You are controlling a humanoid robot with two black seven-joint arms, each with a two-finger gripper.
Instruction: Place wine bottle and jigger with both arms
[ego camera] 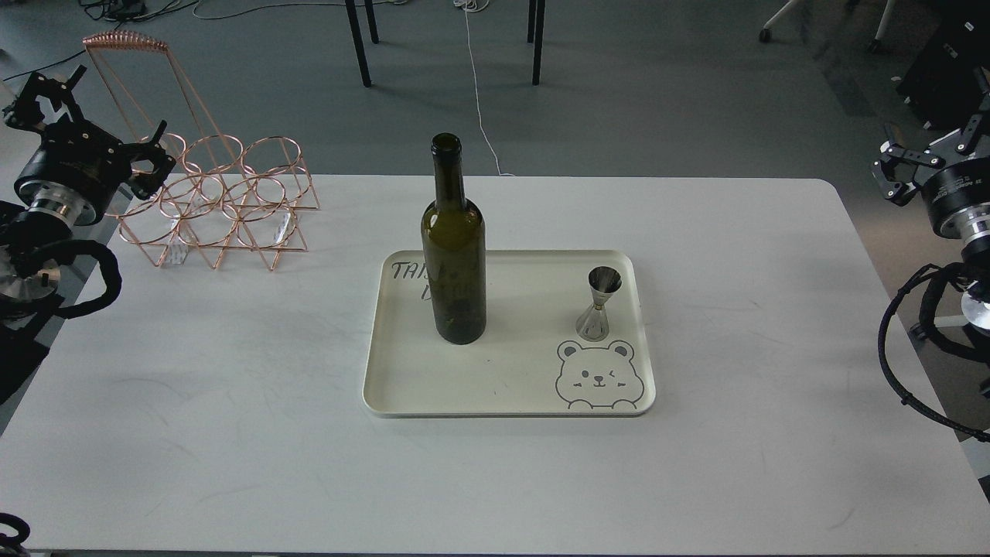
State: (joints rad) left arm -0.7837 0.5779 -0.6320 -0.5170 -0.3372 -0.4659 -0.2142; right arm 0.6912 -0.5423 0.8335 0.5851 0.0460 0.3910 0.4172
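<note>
The wine bottle [454, 255], dark olive-green and unlabelled, stands upright on the left half of a cream tray [495, 391] in the middle of the white table. On the tray's right side the small silver jigger [599, 303] stands upright, just above a printed bear face. My left gripper [97, 124] hovers at the far left edge, beside a copper wire rack, open and holding nothing. Off the table's right edge my right gripper [928, 148] hangs open and empty. Both grippers are far from the tray.
A copper wire bottle rack [220, 201] with a tall handle stands at the table's back left, close to my left gripper. Chair legs [360, 42] and cables are on the floor beyond the table's far edge.
</note>
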